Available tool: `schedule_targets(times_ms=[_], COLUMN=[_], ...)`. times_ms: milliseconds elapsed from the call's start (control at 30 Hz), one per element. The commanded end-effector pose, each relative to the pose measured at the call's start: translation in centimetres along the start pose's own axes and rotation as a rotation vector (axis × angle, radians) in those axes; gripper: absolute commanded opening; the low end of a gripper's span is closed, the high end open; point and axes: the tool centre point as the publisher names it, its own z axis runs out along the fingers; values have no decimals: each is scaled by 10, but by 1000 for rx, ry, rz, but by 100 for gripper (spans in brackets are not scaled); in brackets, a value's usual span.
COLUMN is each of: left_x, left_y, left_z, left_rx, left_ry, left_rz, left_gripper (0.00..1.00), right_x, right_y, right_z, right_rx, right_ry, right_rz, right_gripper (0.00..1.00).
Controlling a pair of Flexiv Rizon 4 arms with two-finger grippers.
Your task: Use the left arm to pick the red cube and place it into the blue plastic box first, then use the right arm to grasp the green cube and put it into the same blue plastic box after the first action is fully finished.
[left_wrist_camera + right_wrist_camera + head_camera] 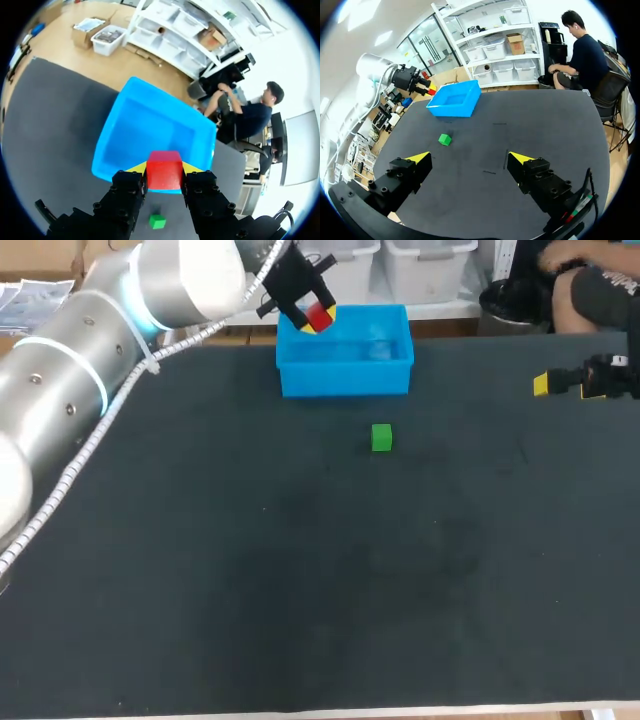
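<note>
My left gripper [314,318] is shut on the red cube [320,315] and holds it in the air over the left part of the blue plastic box [345,375] at the table's back. From the left wrist, the red cube [164,169] sits clamped between the yellow tips of the left gripper [164,168], above the near rim of the blue box [150,130]. The green cube [381,437] lies on the dark mat just in front of the box. My right gripper [470,161] is open and empty at the table's right edge, far from the green cube [444,139].
The dark mat [300,570] covers the whole table. My left arm [90,380] stretches across the back left corner.
</note>
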Motion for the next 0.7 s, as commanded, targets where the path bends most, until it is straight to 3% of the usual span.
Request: schedule_targets(times_ms=[33,267,300,333,700], left_x=[-25,-33,-33,-33,-25], left_y=[-12,-14,-13,-13,-9], left_z=[19,24,25,26,16], left_rx=[-21,-40,-58,-63,-63], left_ry=[73,68,61,60,53], left_rz=[-4,-18,-25,-28,-7], left_gripper=[0,0,42,100,100], right_x=[0,0,0,0,0], right_y=[0,0,0,0,0], right_z=[0,0,0,0,0], right_rx=[0,0,0,0,0], right_ry=[0,0,0,0,0], right_rz=[0,0,0,0,0], right_gripper=[100,100,100,100,100])
